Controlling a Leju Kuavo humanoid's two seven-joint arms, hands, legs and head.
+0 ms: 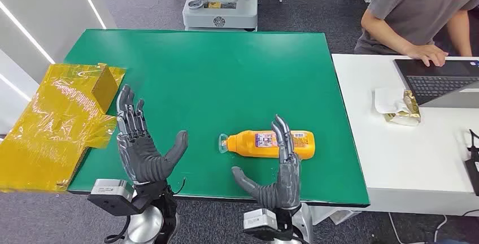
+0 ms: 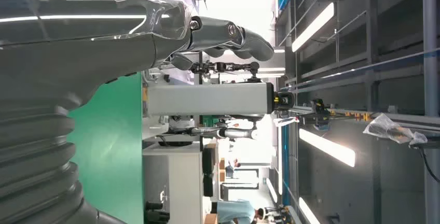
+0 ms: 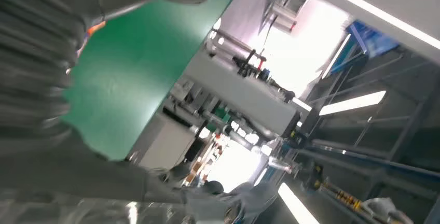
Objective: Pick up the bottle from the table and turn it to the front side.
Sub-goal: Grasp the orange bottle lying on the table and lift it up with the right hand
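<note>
Closest to us, our right hand [image 1: 275, 173] is up over the near edge of the green bench [image 1: 226, 69], fingers straight and spread, thumb out to the side, holding nothing. Its fingertips [image 1: 279, 124] overlap the orange bottle [image 1: 270, 144] from our head view, though they are well above it and do not touch it. That bottle lies on its side on the green surface, clear cap end pointing toward our left hand, a printed label facing up; the print is too small for us to read.

Our left hand [image 1: 141, 151] is raised just beside the bench's near left corner, palm facing inward, fingers spread wide and empty, well apart from the bottle. Beside it we see a yellow plastic-wrapped box [image 1: 59, 114] hanging off the left edge.

Off to the right stands a white bench [image 1: 384, 159] with a laptop [image 1: 440, 80] and a crumpled gold wrapper [image 1: 402, 108]; a person's hand [image 1: 429, 53] rests by the keyboard. Beyond the far edge we spot a grey machine [image 1: 220, 1] carrying a yellow label, unreadable from here.
</note>
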